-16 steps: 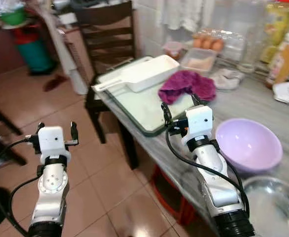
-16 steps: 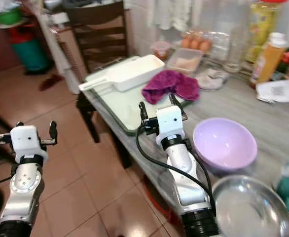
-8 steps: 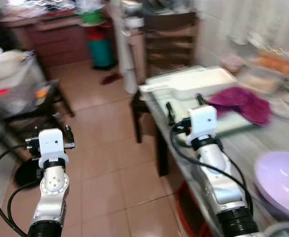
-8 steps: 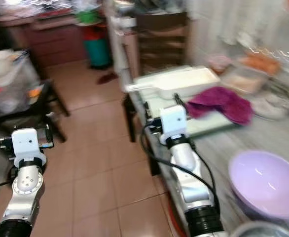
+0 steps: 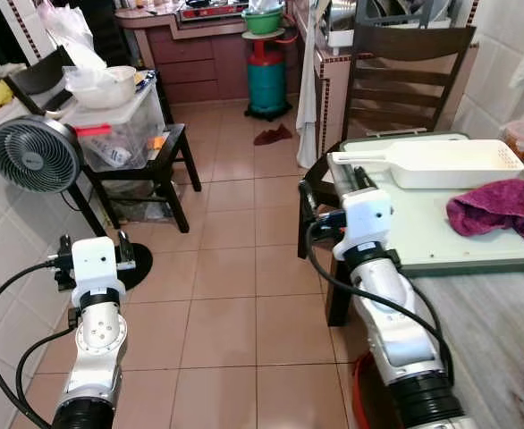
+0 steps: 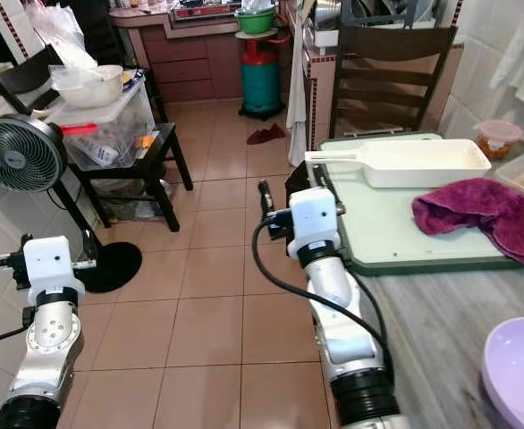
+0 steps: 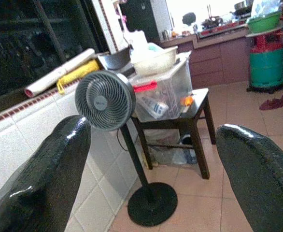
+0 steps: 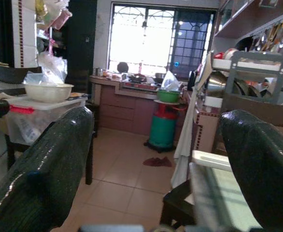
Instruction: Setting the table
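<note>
1. The tiled kitchen floor (image 5: 235, 295) takes up the middle and lower left of the head views, with brown cabinets at the top of the frame.
2. The grey table (image 5: 485, 313) runs down the right edge; a dark wooden chair (image 5: 405, 71) stands at its far end, upper right.
3. A pale green glass board (image 5: 441, 241) lies on the table at right centre, and on its far part rests a white rectangular basket with a handle (image 5: 441, 163), the handle pointing toward frame centre.
4. A crumpled purple cloth (image 5: 503, 207) lies on the board's right side, just below the basket.
5. A lilac bowl (image 6: 519, 375) sits on the table at the lower right corner of the right eye view, well apart from the board.
6. A standing fan (image 5: 37, 154) is at the left edge, beside a small black stand carrying a clear plastic storage box (image 5: 114, 125).
7. A green gas cylinder (image 5: 266, 85) stands at top centre.
8. The right gripper (image 5: 333, 183) hovers at frame centre beside the table's near edge, fingers spread wide and holding nothing.
9. The left gripper (image 5: 92, 248) hangs at lower left over the floor, fingers (image 7: 40, 183) likewise apart and empty.
</note>
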`<state>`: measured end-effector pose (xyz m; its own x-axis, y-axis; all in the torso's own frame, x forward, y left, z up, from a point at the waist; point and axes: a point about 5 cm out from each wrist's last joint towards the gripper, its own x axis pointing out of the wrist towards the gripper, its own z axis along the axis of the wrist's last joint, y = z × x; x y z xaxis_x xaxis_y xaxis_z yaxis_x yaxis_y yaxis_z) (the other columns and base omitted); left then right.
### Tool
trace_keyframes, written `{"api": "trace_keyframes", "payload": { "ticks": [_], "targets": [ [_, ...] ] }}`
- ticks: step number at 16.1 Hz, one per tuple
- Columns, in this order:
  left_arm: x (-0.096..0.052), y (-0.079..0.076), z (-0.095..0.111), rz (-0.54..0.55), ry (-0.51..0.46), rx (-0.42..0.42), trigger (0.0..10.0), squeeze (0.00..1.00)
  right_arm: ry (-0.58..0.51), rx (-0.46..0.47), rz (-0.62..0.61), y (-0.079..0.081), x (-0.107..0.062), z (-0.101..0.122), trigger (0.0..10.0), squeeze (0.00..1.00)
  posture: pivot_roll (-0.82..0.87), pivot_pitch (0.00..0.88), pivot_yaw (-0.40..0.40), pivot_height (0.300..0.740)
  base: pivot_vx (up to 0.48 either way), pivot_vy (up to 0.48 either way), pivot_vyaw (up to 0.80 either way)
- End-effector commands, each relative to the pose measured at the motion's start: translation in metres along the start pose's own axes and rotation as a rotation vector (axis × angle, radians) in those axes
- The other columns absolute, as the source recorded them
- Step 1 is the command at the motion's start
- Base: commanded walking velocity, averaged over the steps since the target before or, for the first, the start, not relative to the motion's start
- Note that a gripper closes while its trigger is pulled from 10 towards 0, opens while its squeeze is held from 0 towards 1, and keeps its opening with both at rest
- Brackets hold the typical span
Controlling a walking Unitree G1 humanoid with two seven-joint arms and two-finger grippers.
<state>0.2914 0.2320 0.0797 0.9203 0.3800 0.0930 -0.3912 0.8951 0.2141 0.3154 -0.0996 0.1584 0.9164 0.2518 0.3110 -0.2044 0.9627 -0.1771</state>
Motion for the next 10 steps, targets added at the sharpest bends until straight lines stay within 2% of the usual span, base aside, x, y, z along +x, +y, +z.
{"api": "trace_keyframes", "payload": {
  "ticks": [1,8,10],
  "targets": [
    [0.0036,0.0011,0.0029,-0.006,-0.012,-0.005,10.0,0.0,-0.009,0.002,0.016,0.0038,0.0025,0.0012,10.0,1.0,-0.07,0.0,0.09,0.74,0.0,0.0,0.0],
    [0.0051,-0.0009,0.0027,-0.016,-0.009,-0.013,10.0,0.0,-0.004,-0.007,0.005,0.002,0.0021,-0.0002,10.0,1.0,-0.07,0.0,0.093,0.74,0.0,0.358,0.0],
    [0.0044,-0.0017,0.0027,-0.019,-0.009,-0.016,10.0,0.0,-0.003,-0.036,-0.01,-0.0008,0.002,-0.0007,10.0,1.0,-0.07,0.0,0.09,0.74,0.0,0.373,0.0]
  ]
}}
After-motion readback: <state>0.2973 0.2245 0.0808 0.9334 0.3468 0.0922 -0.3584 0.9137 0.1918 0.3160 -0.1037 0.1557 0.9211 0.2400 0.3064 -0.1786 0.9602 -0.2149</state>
